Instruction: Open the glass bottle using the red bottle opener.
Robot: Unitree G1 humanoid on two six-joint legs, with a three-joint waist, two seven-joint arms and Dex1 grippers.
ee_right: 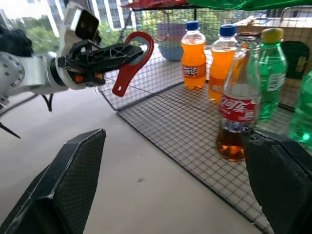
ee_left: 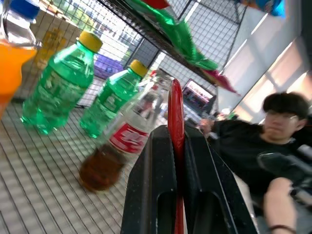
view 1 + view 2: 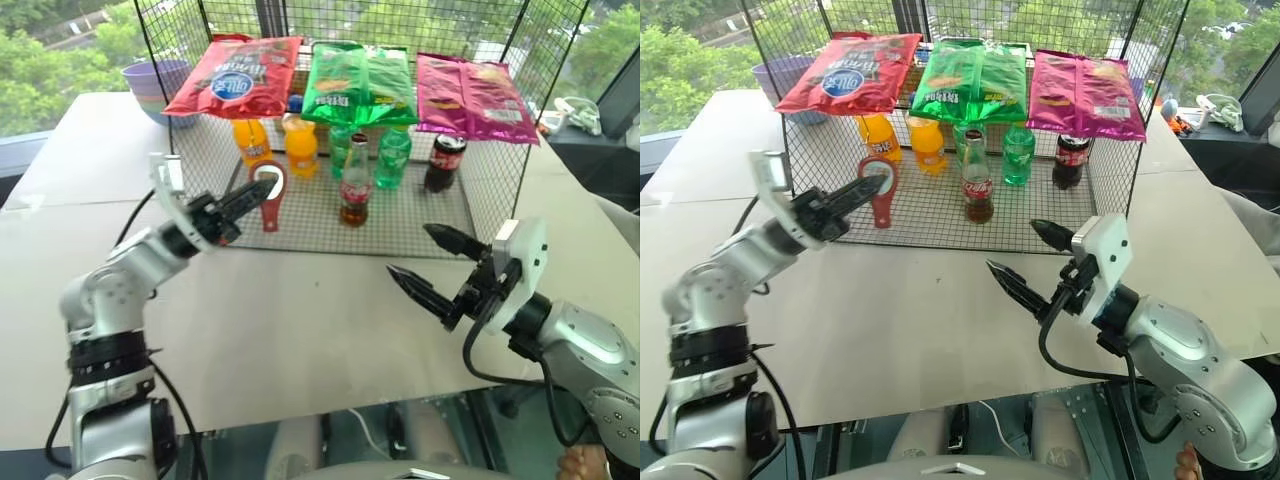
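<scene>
Your left tool (image 3: 250, 197) is clamped on the opener (image 3: 268, 194), pinching its ring head flat between the two fingers while the short handle hangs down below them. It is raised above the desk (image 3: 300, 330) at the front left corner of the wire rack (image 3: 400, 235), with the opener in the air and touching nothing else.

The bottle (image 3: 354, 181) stands upright on the rack's lower wire floor, near its front edge and about midway along (a little dark cola sits in the bottom, and the red label wraps its middle). It is well apart from the opener, off to that tool's right. Behind it stand two green bottles (image 3: 392, 157), two orange bottles (image 3: 300, 146) to their left, and a dark cola bottle (image 3: 444, 162) with a red label to the right.

Your right tool (image 3: 432, 264) hovers over the desk in front of the rack's right half, fingers spread wide apart and empty. From its wrist camera the bottle stands just inside the far finger.

Three snack bags (image 3: 358, 83) lie across the rack's top. A person (image 2: 273, 146) in dark clothing sits off to your right.
</scene>
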